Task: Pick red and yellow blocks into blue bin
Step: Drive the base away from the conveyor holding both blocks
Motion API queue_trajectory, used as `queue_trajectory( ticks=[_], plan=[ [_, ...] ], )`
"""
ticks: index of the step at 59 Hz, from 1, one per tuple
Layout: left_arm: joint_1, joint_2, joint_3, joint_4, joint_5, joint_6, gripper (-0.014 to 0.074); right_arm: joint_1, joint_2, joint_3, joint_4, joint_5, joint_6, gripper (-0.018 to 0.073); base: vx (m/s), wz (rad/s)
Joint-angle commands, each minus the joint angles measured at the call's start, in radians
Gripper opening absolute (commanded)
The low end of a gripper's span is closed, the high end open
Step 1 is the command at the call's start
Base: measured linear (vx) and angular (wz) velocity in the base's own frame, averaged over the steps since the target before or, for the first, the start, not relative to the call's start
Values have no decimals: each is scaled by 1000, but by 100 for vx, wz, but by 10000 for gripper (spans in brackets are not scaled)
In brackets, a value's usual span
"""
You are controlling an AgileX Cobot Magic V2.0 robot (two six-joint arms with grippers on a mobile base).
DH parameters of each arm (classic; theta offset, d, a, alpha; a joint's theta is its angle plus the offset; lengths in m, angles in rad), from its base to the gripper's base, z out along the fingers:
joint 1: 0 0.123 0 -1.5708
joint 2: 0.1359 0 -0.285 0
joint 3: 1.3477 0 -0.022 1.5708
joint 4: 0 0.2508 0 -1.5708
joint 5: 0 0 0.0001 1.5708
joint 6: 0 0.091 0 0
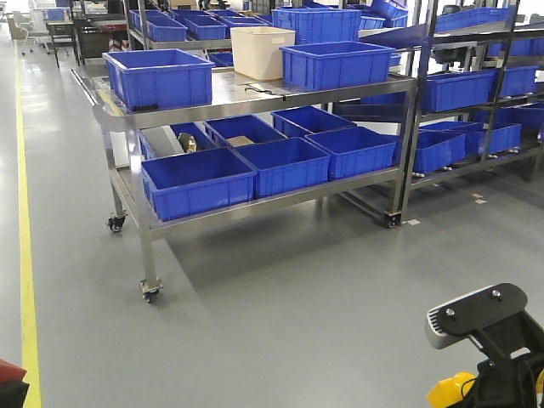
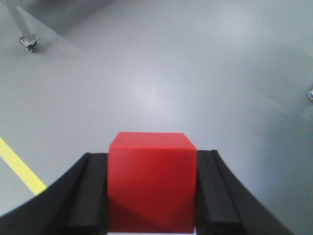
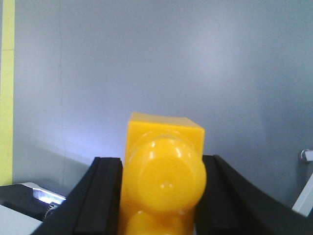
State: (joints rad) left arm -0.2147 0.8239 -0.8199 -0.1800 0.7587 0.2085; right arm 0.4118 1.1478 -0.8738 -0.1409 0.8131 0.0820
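Plainly, the left fingers were clamped on the cube, a plain red block with crisp edges and matt faces. It sat square between the two black pads and stood a little proud of them. Below it lay only grey floor.

Ahead in the front view stood the cart. On its worktop sat the nearer bin, wide, blue and open-topped, to the left of a cream tub. Another blue one sat past the tub, and I could not tell which was meant. Either lay well apart from both arms, forward and higher, with bare floor between. The left arm looked the nearer to the first.

The right fingers gripped the brick, which was glossy yellow with its round studs turned toward the camera. Its long axis seemingly ran along the fingers. The base would likely have had to close on the cart before either drop.
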Motion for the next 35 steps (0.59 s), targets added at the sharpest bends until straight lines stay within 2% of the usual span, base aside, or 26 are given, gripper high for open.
queue_trajectory(
  ticks=[1, 35],
  plan=[
    [-3, -6, -27, -17, -68, -8, 324, -2, -22, -31, -18, -37, -5, 228, 45, -1],
    [-2, -6, -27, -17, -68, -8, 324, -2, -22, -31, -17, -33, -5, 228, 46, -3]
  ],
)
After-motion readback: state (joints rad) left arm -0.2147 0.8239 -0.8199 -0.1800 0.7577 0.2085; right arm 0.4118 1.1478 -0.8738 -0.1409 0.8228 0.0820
